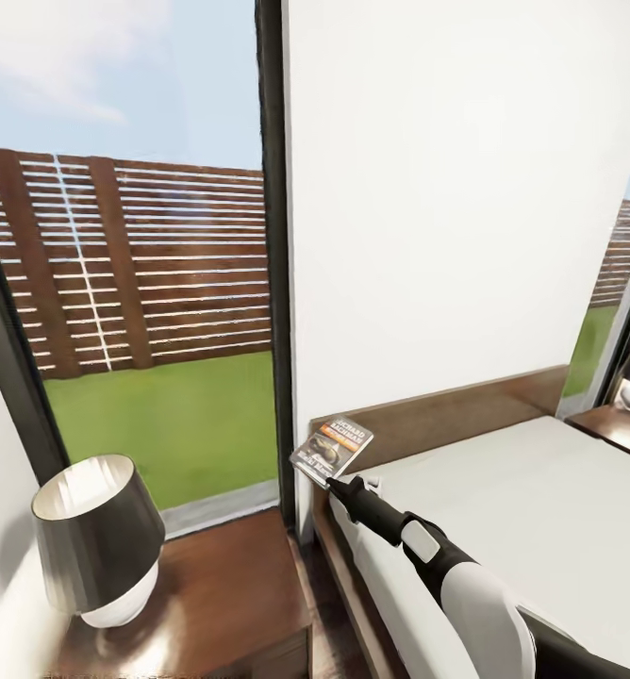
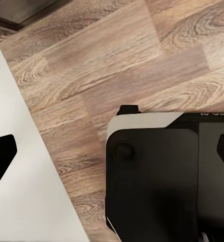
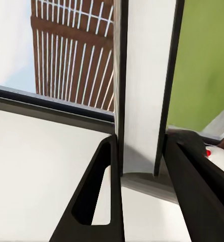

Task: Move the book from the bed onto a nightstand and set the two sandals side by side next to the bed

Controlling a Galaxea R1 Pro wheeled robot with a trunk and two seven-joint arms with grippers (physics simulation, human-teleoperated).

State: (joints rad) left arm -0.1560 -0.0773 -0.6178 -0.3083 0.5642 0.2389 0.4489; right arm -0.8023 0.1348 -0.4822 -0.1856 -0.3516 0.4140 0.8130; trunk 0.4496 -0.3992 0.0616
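Head view: the right gripper (image 1: 332, 483) pinches the book (image 1: 333, 445) by its lower edge, lifted in front of the headboard; a lamp (image 1: 98, 538) stands lower left.

Right wrist view: both fingers (image 3: 99, 201) press the book's (image 3: 142, 91) covers.

Left wrist view: floor (image 2: 117, 65); left gripper is open and empty.

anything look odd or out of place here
Yes: the book is off the bed, held up in the air, tilted, in the right gripper in front of the headboard. The nightstand beside the bed carries just a lamp.
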